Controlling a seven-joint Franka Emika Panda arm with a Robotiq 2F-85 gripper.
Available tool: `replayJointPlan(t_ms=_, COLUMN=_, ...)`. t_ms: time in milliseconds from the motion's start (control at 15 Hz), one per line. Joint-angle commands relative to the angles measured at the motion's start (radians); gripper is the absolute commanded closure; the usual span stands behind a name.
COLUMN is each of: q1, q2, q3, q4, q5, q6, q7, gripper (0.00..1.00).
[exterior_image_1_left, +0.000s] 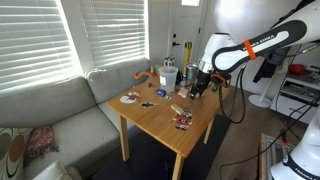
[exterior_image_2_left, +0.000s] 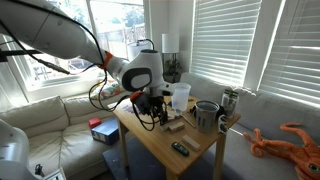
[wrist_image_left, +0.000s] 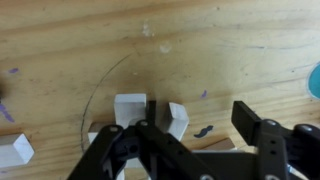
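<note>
Hanging low over the counter (wrist_image_left: 60, 40), the tool (wrist_image_left: 197, 112) points straight down with its jaws standing apart and nothing clamped between them. That posture sets the wrist camera directly above the nearest things, small white blocks (wrist_image_left: 130, 106) on the wood. Two of them sit just beside each other right ahead of the fingers, parted by a dark strip I cannot identify. The skewed block (wrist_image_left: 178, 118), nearer the jaw opening, is turned slightly askew. A third block (wrist_image_left: 15, 150) lies well apart at the picture's edge. A pale corner behind the linkage may be a fourth, though it is too hidden to tell. At least one by the fingers stands on its small end, so it could topple. A faint pencilled arc (wrist_image_left: 95, 90) curves past them, and purple marks (wrist_image_left: 203, 96) spot the wood.

In both exterior views the tool works at the counter's end nearest the arm. Farther along stand one clear pitcher (exterior_image_2_left: 180, 96), one metal pot (exterior_image_2_left: 207, 116) and one can (exterior_image_2_left: 230, 100), upright and grouped together. One orange plush octopus (exterior_image_2_left: 288, 140) lies off the counter, by the grey sofa (exterior_image_1_left: 60, 115).
</note>
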Motion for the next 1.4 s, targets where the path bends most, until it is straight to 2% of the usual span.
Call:
replayJointPlan(t_ms=0, q1=-0.007, q2=0.003, q3=-0.004, q4=0.008, q5=0.015, q6=0.014, q7=0.011, gripper=0.39)
replayJointPlan(t_ms=333, q1=-0.018, q2=-0.006, q3=-0.004, q4=0.01, q5=-0.007, q6=0.015, q7=0.033, gripper=0.21)
replayJointPlan(t_ms=400, q1=-0.02, q2=-0.008, q3=-0.004, q4=0.011, q5=-0.01, q6=0.015, q7=0.038, gripper=0.11)
replayJointPlan(t_ms=533, q1=-0.02, q2=-0.012, q3=-0.003, q4=0.014, q5=-0.008, q6=0.018, q7=0.04, gripper=0.02)
replayJointPlan(t_ms=667, q1=-0.017, q2=-0.015, q3=-0.002, q4=0.023, q5=-0.005, q6=0.022, q7=0.038, gripper=0.01)
replayJointPlan(t_ms=933, q1=-0.007, q2=0.014, q3=0.005, q4=0.044, q5=0.001, q6=0.035, q7=0.029, gripper=0.07)
replayJointPlan(t_ms=1333, q1=0.008, q2=0.047, q3=0.026, q4=0.08, q5=-0.004, q6=0.04, q7=0.022, gripper=0.06)
